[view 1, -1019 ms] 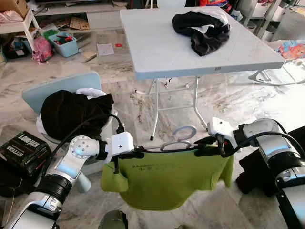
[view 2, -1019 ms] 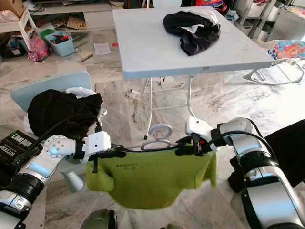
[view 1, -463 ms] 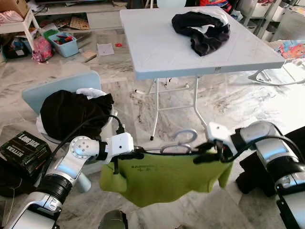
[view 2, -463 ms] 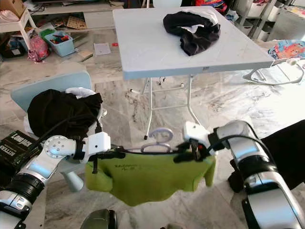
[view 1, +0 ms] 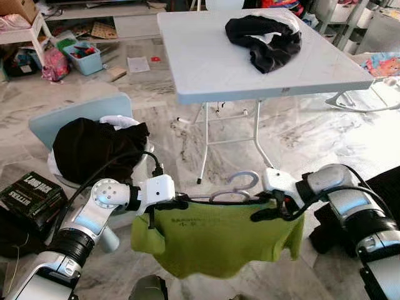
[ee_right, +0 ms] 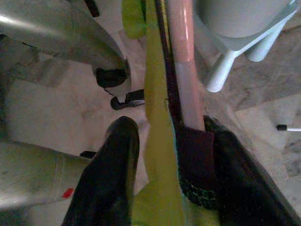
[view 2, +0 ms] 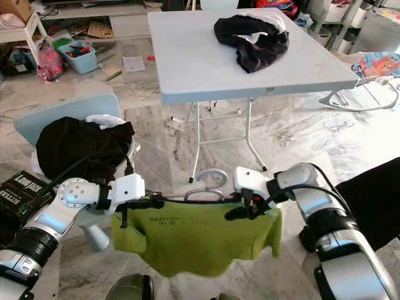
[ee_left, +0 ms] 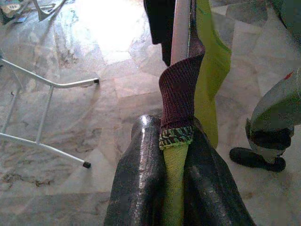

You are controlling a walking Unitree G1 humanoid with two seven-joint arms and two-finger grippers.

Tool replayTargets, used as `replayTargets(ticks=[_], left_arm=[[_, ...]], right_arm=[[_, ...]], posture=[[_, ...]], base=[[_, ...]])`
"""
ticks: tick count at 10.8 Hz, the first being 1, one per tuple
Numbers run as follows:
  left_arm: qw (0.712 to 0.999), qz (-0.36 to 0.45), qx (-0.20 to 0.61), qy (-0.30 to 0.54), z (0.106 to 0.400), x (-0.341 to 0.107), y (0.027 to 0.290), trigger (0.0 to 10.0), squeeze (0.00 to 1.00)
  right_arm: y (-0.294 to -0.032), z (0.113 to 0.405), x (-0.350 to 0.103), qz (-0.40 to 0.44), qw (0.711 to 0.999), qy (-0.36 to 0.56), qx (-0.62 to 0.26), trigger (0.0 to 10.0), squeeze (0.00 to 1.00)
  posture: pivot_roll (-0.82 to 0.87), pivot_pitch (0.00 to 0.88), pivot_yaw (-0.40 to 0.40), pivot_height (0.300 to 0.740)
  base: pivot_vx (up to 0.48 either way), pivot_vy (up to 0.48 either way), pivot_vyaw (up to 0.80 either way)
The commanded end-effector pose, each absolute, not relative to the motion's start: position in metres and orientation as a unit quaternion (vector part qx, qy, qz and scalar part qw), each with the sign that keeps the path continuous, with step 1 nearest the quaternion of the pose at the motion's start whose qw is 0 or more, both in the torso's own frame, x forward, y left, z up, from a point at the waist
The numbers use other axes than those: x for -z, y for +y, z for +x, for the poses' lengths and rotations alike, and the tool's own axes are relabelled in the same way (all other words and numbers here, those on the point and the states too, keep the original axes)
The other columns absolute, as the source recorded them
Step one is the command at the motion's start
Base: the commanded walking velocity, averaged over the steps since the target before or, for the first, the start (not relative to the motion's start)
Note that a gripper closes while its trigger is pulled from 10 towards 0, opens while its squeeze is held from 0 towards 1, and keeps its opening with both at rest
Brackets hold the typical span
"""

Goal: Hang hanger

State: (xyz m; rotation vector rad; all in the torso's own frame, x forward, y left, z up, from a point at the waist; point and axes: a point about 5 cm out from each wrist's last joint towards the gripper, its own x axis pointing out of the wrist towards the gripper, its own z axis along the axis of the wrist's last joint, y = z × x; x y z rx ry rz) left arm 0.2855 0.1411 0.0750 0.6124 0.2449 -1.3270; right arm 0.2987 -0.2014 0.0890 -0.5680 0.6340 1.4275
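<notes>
I'm seeing matt green cloth shirt (view 1: 215,237) hanging off a smooth plastic hanger (view 1: 234,187); marble floor (view 1: 300,134) gleaming glossy.
</notes>
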Motion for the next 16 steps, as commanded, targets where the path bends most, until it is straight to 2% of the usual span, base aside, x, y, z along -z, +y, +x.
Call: replayTargets(ticks=[1, 2, 3, 4, 5, 7, 11, 16], left_arm=[[0.744, 0.287, 0.597, 0.086, 0.294, -0.088, 0.139, 0.0, 0.0], [0.745, 0.287, 0.597, 0.085, 0.294, -0.088, 0.139, 0.0, 0.0], [0.745, 0.287, 0.597, 0.085, 0.294, -0.088, 0.139, 0.0, 0.0], [0.745, 0.286, 0.596, 0.085, 0.294, -0.088, 0.139, 0.0, 0.0], [0.746, 0.286, 0.596, 0.084, 0.295, -0.087, 0.138, 0.0, 0.0], [0.746, 0.286, 0.596, 0.084, 0.295, -0.087, 0.138, 0.0, 0.0], [0.746, 0.286, 0.596, 0.084, 0.295, -0.087, 0.138, 0.0, 0.0], [0.744, 0.292, 0.595, 0.085, 0.295, -0.086, 0.138, 0.0, 0.0]], right_arm=[[-0.202, 0.299, -0.088, -0.259, 0.671, 0.287, -0.633, 10.0, 1.0], [-0.201, 0.299, -0.088, -0.258, 0.672, 0.286, -0.632, 10.0, 0.0], [-0.2, 0.299, -0.087, -0.257, 0.673, 0.288, -0.631, 10.0, 0.0], [-0.2, 0.299, -0.085, -0.258, 0.674, 0.292, -0.627, 8.1, 0.0], [-0.197, 0.299, -0.079, -0.267, 0.679, 0.295, -0.617, 9.1, 0.0], [-0.195, 0.306, -0.075, -0.277, 0.707, 0.287, -0.584, 0.0, 0.0], [-0.197, 0.311, -0.08, -0.27, 0.722, 0.278, -0.573, 0.0, 0.0], [-0.193, 0.31, -0.082, -0.259, 0.719, 0.256, -0.592, 0.0, 0.0]], posture=[[-0.09, 0.0, -0.034, 0.74], [-0.09, 0.0, -0.036, 0.74], [-0.09, 0.0, -0.037, 0.74], [-0.09, 0.0, -0.037, 0.74], [-0.08, 0.0, -0.041, 0.74], [-0.08, 0.0, -0.041, 0.74], [-0.09, 0.0, -0.043, 0.74], [-0.08, 0.0, -0.042, 0.74]], base=[[0.0, 0.0, 0.0], [0.0, 0.0, 0.0], [0.0, 0.0, 0.0], [0.0, 0.0, 0.0], [0.0, 0.0, 0.0], [0.0, 0.0, 0.0], [0.0, 0.0, 0.0], [0.0, 0.0, 0.0]])
